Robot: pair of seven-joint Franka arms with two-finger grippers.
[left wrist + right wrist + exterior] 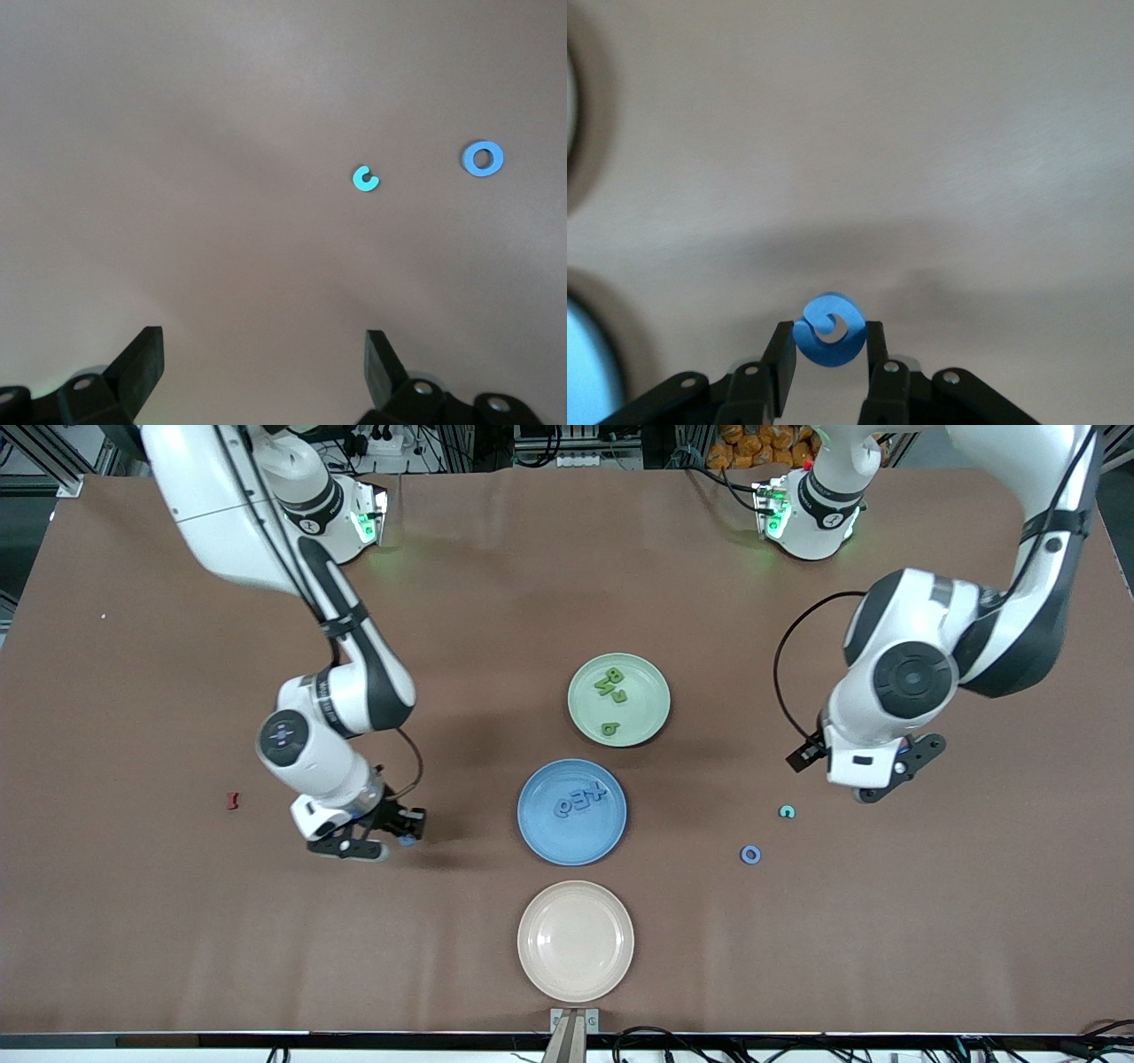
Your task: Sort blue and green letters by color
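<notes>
While pinched, blue letter [830, 330], right gripper [829, 347] fingers

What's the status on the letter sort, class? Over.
Right gripper shut on blue letter, off the blue plate. Left gripper open above teal C. Nothing blocking.

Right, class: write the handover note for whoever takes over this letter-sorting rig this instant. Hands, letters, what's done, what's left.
Right hand: shut on a blue letter, over bare table toward the right arm's end, beside the blue plate.
Left hand: open, holding nothing, waiting above the table near the teal C.
Done: four green letters on the green plate; blue letters on the blue plate.
Left: plate the held letter, then the blue ring; teal C unsorted. White plate holds nothing.
</notes>
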